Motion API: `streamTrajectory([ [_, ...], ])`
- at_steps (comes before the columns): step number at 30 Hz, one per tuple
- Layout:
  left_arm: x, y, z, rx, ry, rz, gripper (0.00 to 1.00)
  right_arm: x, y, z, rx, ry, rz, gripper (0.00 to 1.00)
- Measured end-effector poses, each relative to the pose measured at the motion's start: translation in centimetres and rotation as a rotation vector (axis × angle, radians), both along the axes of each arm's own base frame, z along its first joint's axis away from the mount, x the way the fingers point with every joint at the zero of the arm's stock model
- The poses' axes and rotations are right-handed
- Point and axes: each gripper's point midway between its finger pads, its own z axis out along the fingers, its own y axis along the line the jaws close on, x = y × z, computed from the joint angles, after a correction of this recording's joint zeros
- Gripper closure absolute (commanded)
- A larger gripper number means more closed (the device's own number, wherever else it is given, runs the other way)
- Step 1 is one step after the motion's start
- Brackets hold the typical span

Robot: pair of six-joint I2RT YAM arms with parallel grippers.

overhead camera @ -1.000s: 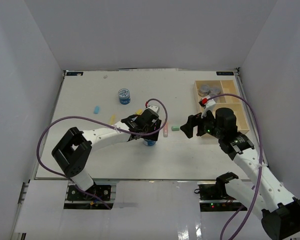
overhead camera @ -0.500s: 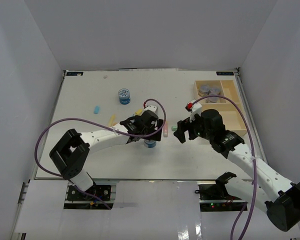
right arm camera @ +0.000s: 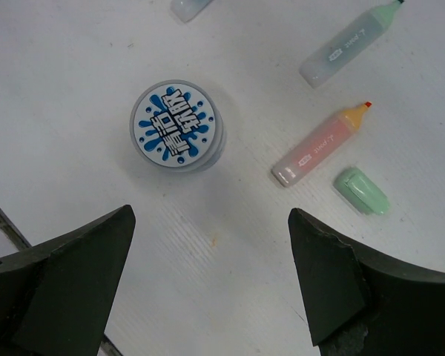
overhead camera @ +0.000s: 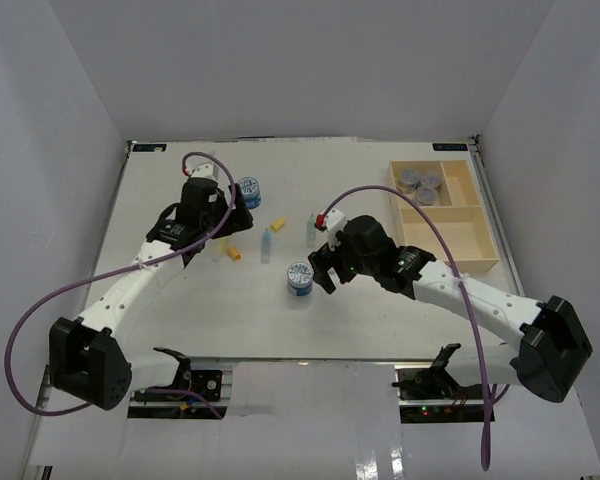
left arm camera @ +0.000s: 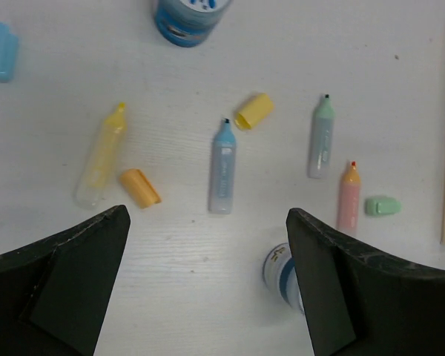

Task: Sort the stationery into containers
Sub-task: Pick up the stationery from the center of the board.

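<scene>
Stationery lies loose on the white surface (overhead camera: pixel 160 300): a blue-and-white tape roll (right arm camera: pixel 177 126) at upper left of the right wrist view, a pink marker (right arm camera: pixel 320 143) and a green cap (right arm camera: pixel 363 190) to its right. Right pincer (right arm camera: pixel 211 282) hovers released, empty, just below the roll. Left pincer (left arm camera: pixel 208 274) is likewise spread and empty over a blue marker (left arm camera: pixel 222 167) and yellow marker (left arm camera: pixel 100 156). Wooden tray (overhead camera: pixel 478 262) sits at right in the top view. Risk: round roll may slip or roll aside; closing fingers may knock neighbouring markers.

Blue-and-white splash-patterned roll (right arm camera: pixel 177 126), orange-tipped pink marker (right arm camera: pixel 319 144), mint cap (right arm camera: pixel 363 190)
</scene>
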Motion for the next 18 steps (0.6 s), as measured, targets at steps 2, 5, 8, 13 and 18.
streamTrajectory([
  [2, 0.0, 2.7, 0.5, -0.001, -0.016, 0.047, 0.02, 0.1, 1.2, -0.6, -0.031, 0.01, 0.019, 0.1],
  [5, -1.0, 5.9, 0.3, 0.012, -0.029, 0.102, 0.02, 0.4, 3.2, -1.6, -0.076, 0.016, 0.052, 0.1],
  [8, -2.5, 7.8, -1.1, 0.034, -0.021, 0.134, 0.02, 0.7, 5.0, -2.4, -0.113, 0.022, 0.076, 0.1],
  [13, -4.6, 9.1, -4.0, 0.083, 0.023, 0.142, 0.02, 0.8, 7.3, -3.7, -0.17, 0.042, 0.104, 0.06],
  [18, -4.6, 9.6, -3.3, 0.1, -0.006, 0.158, 0.02, 0.7, 8.4, -5.5, -0.229, 0.066, 0.117, 0.03],
])
